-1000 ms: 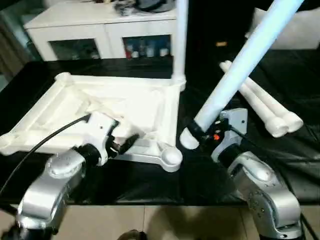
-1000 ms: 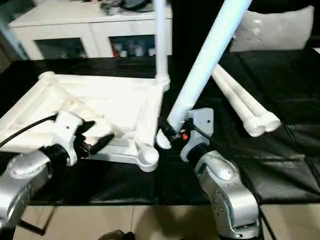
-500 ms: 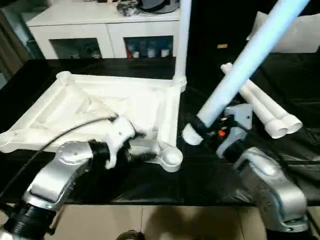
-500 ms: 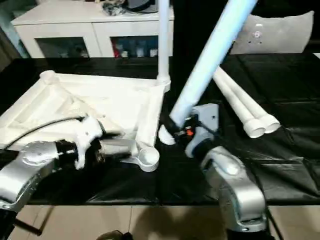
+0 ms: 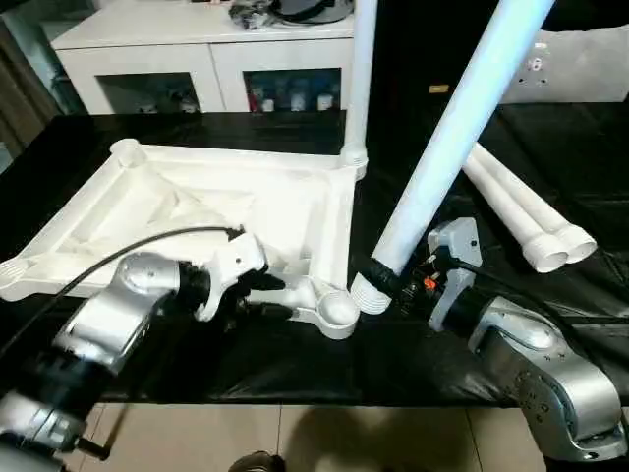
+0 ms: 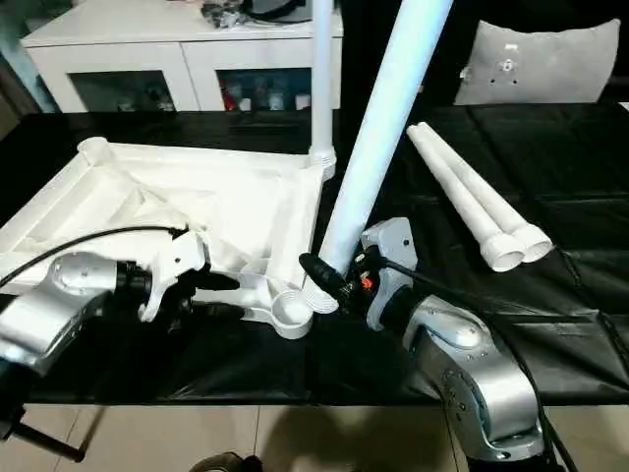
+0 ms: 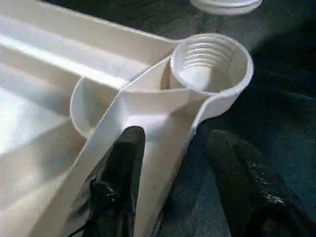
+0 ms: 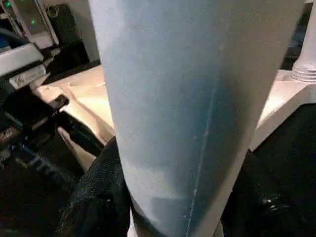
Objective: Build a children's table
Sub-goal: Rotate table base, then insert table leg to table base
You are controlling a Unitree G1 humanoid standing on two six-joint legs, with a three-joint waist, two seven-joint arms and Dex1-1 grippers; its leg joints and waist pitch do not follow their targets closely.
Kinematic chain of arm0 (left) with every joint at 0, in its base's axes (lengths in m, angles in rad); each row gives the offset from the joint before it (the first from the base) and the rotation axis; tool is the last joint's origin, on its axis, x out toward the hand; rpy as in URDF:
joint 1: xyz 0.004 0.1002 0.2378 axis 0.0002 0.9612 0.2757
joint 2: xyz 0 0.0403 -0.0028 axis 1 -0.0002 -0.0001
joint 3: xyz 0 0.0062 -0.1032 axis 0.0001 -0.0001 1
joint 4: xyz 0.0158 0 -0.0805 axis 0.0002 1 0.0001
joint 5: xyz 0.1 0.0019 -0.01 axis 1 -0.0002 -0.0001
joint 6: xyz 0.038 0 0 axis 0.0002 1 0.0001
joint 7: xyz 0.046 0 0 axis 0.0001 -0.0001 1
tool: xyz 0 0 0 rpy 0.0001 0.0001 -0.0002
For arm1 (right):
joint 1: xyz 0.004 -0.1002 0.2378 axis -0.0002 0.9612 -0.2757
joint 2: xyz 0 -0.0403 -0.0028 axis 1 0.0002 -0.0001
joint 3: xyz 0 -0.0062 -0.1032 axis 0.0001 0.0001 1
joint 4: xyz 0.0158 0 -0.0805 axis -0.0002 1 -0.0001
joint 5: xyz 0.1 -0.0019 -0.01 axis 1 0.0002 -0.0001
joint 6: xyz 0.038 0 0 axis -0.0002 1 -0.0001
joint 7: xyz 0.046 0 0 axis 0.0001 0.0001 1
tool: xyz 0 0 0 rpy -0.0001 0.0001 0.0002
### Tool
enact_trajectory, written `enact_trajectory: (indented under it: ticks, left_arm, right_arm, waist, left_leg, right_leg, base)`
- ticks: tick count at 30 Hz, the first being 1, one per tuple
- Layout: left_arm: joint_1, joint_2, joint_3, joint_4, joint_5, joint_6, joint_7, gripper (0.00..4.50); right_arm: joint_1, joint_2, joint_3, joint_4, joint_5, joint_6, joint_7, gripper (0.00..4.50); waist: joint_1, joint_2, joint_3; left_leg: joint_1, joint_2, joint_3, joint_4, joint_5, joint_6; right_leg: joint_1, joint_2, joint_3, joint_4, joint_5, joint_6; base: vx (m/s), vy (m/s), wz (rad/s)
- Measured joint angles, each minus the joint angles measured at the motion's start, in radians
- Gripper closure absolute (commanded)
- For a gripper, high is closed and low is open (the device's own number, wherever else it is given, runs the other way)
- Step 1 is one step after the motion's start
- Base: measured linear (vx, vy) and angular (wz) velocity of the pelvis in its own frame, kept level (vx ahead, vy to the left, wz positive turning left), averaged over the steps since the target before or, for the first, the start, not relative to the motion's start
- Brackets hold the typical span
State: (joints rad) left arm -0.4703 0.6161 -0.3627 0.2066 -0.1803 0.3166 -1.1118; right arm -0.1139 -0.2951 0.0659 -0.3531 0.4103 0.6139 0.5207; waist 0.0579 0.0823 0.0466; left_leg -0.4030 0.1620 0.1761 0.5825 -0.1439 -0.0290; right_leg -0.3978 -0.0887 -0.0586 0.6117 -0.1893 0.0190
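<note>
The children's table top (image 5: 246,197) lies upside down on the black mat, ribs up. One white leg (image 5: 359,79) stands screwed into its far right corner. My right gripper (image 5: 388,277) is shut on a second leg (image 5: 452,128), which is tilted, with its threaded end just beside the front right socket (image 5: 339,310). My left gripper (image 7: 177,138) straddles the front rim next to that socket (image 7: 210,64). One of its fingers (image 7: 121,168) rests against the rim's inner side; the other stands off the outer wall, over the mat. It is open.
Two loose white legs (image 5: 521,211) lie side by side on the mat at the right. A white cabinet (image 5: 197,49) stands behind the workbench and a grey cushion (image 6: 531,64) at the back right. The bench's front edge runs just below both arms.
The held leg has swung more upright and its threaded end has come closer to the front right socket. My left gripper has moved to the rim by that socket and its fingers have narrowed.
</note>
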Motion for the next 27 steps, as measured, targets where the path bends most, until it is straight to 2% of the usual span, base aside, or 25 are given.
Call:
enact_trajectory:
  ticks: [2, 12, 16, 18, 19, 23, 27]
  left_arm:
    - [-0.012, -0.003, -0.005, 0.028, 0.012, -0.026, -0.017, 2.60]
    - [-0.079, -0.018, -0.075, 0.176, 0.097, -0.154, -0.108, 3.29]
    - [-0.093, -0.024, -0.079, 0.227, 0.119, -0.189, -0.111, 3.62]
    - [-0.100, -0.029, -0.078, 0.239, 0.119, -0.193, -0.116, 3.70]
    - [-0.106, -0.034, -0.078, 0.248, 0.118, -0.193, -0.120, 3.93]
    - [-0.111, -0.053, -0.073, 0.247, 0.101, -0.168, -0.145, 4.09]
    - [-0.105, -0.088, -0.052, 0.234, 0.073, -0.116, -0.142, 4.33]
  right_arm:
    - [0.000, -0.009, 0.000, 0.000, 0.003, 0.005, 0.007, 2.59]
    - [-0.005, -0.040, 0.000, 0.000, 0.012, 0.009, 0.033, 2.59]
    - [-0.006, -0.045, 0.000, 0.000, 0.013, 0.009, 0.034, 2.59]
    - [-0.008, -0.049, 0.000, 0.000, 0.014, 0.009, 0.034, 2.59]
    - [-0.010, -0.051, 0.000, 0.000, 0.017, 0.009, 0.034, 2.59]
    - [-0.027, -0.051, 0.000, 0.000, 0.020, 0.012, 0.041, 2.59]
    - [-0.068, -0.052, 0.013, 0.007, 0.021, 0.015, 0.059, 2.59]
  waist:
    - [-0.002, 0.001, 0.001]
    - [0.000, -0.005, 0.013]
    - [0.000, -0.006, 0.015]
    - [0.001, -0.006, 0.015]
    - [0.001, -0.006, 0.016]
    - [0.001, -0.007, 0.018]
    - [-0.009, -0.009, 0.020]
  left_leg:
    - [0.000, 0.000, 0.000, -0.001, 0.000, 0.000]
    - [0.000, 0.000, 0.002, -0.005, 0.000, 0.000]
    - [0.000, 0.000, 0.002, -0.007, 0.000, 0.000]
    - [0.000, 0.000, 0.002, -0.007, 0.000, 0.000]
    - [0.000, 0.000, 0.003, -0.007, 0.000, 0.000]
    - [0.000, 0.000, 0.004, -0.007, 0.000, 0.000]
    - [0.000, 0.000, 0.005, -0.007, 0.000, 0.000]
  right_leg:
    - [0.000, 0.000, 0.000, 0.000, 0.000, 0.000]
    - [-0.002, 0.000, 0.000, -0.002, 0.000, 0.000]
    - [-0.003, 0.000, 0.000, -0.002, -0.001, -0.001]
    - [-0.003, 0.000, 0.000, -0.002, -0.001, -0.001]
    - [-0.003, 0.000, 0.000, -0.002, 0.000, -0.002]
    - [-0.003, -0.001, 0.001, -0.002, 0.000, -0.002]
    - [-0.005, -0.001, 0.002, -0.002, 0.001, -0.005]
  base:
    - [0.000, 0.000, 0.00]
    - [0.000, 0.000, 0.00]
    - [0.000, 0.000, 0.00]
    - [0.000, 0.000, 0.00]
    - [0.000, 0.000, 0.00]
    - [0.000, 0.000, 0.00]
    - [0.000, 0.000, 0.00]
